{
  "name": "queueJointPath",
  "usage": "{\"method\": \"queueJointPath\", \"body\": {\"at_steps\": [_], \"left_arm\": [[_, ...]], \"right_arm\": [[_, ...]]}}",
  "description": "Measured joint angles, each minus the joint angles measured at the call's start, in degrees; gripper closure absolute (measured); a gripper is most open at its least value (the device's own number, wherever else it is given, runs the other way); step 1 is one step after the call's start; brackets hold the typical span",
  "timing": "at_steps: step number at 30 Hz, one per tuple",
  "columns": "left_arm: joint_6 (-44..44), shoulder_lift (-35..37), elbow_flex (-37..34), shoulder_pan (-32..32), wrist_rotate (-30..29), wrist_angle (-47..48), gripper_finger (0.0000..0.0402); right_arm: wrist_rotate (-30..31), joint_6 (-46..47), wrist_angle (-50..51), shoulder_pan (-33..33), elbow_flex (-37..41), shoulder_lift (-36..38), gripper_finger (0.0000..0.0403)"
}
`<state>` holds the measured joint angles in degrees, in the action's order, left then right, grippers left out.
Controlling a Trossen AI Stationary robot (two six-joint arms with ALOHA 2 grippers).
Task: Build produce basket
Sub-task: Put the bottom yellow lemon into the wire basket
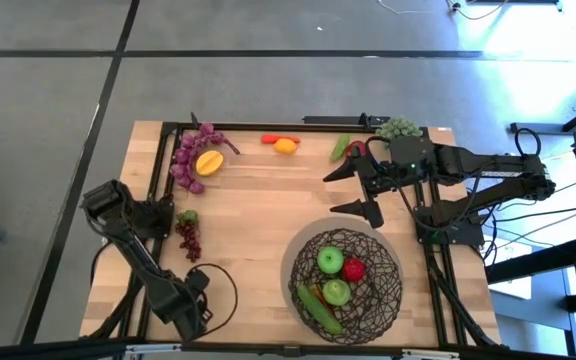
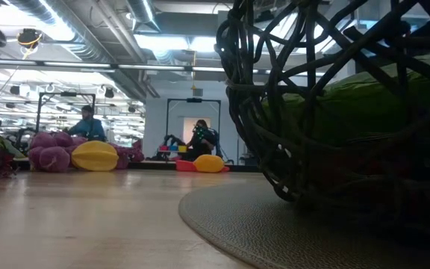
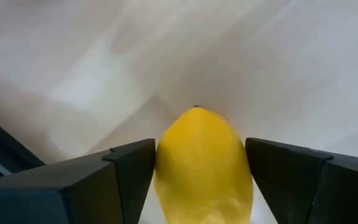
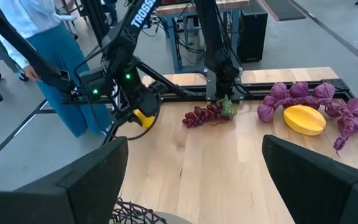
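The basket (image 1: 346, 275), a dark woven bowl on a round grey mat, holds two green apples, a red apple (image 1: 354, 268) and a cucumber. My left gripper (image 1: 193, 315) is near the table's near left corner, shut on a yellow lemon (image 3: 201, 162) that also shows in the right wrist view (image 4: 143, 117). My right gripper (image 1: 356, 190) hangs open above the table's far right, beyond the basket. Loose produce lies on the table: red grapes (image 1: 188, 237), purple grapes (image 1: 190, 155) with a star fruit (image 1: 208, 162), a red chili (image 1: 271, 139), green grapes (image 1: 398, 128). My left gripper pinches the lemon's two long sides (image 3: 166, 168) between its two fingers (image 3: 126, 180), which point down at the table. The lemon's pointed tip (image 3: 196, 110) sticks out past the fingertips. In the right wrist view the lemon appears clear of the table.
Black frame rails (image 1: 158, 170) run along the table's edges. A cable (image 1: 223, 290) loops on the wood beside my left arm. Bare wood lies between the red grapes and the basket. A person in blue trousers (image 4: 55, 68) stands beyond the table's left side.
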<state>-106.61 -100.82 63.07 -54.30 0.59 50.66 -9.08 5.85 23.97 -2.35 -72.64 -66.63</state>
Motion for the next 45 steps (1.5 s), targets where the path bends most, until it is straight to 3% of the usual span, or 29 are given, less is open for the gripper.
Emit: {"method": "queueJointPath", "body": {"at_steps": [14,24,34,45], "left_arm": [[4.39,-1.26,0.0,0.6,1.79,-4.49,0.0168],[8.2,-4.74,0.13,0.85,7.29,-8.91,0.0168],[9.98,-4.33,0.02,1.4,7.71,-8.34,0.0216],[15.57,-2.41,-0.09,6.5,7.85,-8.1,0.0218]], "right_arm": [[0.0,-0.05,-0.21,0.0,0.0,0.0,0.0037],[0.08,0.07,-0.29,0.0,0.0,0.0,0.0037],[0.61,-0.02,-0.51,0.0,0.0,0.0,0.0037],[1.95,0.04,-0.46,0.0,0.0,0.02,0.0037]]}}
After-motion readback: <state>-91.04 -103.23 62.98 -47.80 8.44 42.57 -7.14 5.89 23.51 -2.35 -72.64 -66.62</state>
